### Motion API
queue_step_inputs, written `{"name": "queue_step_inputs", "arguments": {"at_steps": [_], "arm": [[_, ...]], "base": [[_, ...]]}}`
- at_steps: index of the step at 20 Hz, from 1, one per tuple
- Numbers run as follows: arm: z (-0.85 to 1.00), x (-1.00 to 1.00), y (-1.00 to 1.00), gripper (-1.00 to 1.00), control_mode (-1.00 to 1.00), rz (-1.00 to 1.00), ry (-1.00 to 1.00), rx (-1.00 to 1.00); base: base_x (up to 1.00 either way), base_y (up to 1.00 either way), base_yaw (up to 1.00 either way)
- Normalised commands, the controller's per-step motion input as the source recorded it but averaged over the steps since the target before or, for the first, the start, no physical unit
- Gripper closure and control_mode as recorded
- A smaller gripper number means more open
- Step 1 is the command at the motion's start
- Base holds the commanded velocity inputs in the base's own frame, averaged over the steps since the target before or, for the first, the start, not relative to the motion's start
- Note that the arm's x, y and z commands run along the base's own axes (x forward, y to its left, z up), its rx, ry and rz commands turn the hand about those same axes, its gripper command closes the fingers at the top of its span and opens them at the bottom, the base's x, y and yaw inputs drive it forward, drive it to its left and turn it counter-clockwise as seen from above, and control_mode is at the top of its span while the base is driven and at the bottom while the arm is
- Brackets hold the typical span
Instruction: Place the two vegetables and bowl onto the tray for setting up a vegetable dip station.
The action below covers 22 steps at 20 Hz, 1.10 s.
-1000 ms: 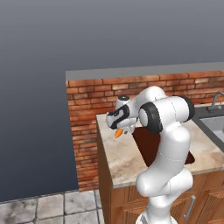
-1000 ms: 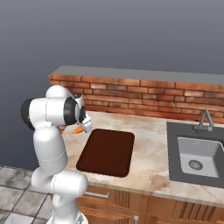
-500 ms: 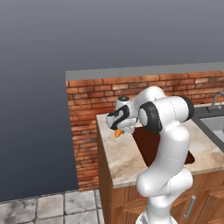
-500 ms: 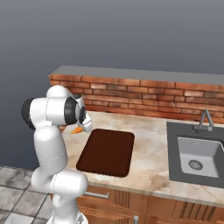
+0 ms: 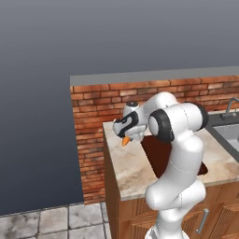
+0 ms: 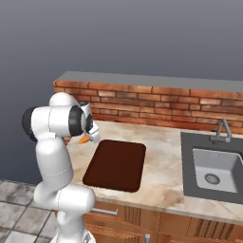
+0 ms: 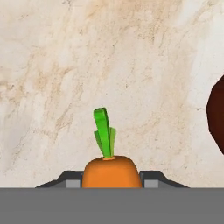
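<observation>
The carrot [image 7: 111, 171] is sitting right between the gripper [image 7: 112, 178] fingers now, green top pointing away over the marble bench [image 7: 87, 65]. The jaws were standing wide a second ago and are closing in against its orange sides, so the pick looks made. It is hanging above the bench, just beside the tray [image 6: 116, 163], which is lying bare. Carrying it across looks next.
</observation>
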Motion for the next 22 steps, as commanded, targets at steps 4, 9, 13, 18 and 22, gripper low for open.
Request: {"name": "queue_step_inputs", "arguments": {"at_steps": [4, 9, 13, 18, 22], "arm": [[0.39, 0.0, 0.0, 1.0, -1.0, 0.0, 0.05, 0.0], [0.47, 0.0, -0.15, 1.0, -1.0, -0.01, 0.02, 0.01], [0.38, -0.04, -0.37, 1.0, -1.0, -0.02, 0.0, 0.03], [0.25, -0.35, -0.54, 1.0, -1.0, -0.05, 0.0, 0.07], [0.13, -0.43, -0.66, 1.0, -1.0, -0.09, 0.0, 0.09]], "base": [[0.0, 0.0, 0.0], [0.0, 0.0, 0.0], [0.0, 0.0, 0.0], [0.0, 0.0, 0.0], [0.0, 0.0, 0.0]]}}
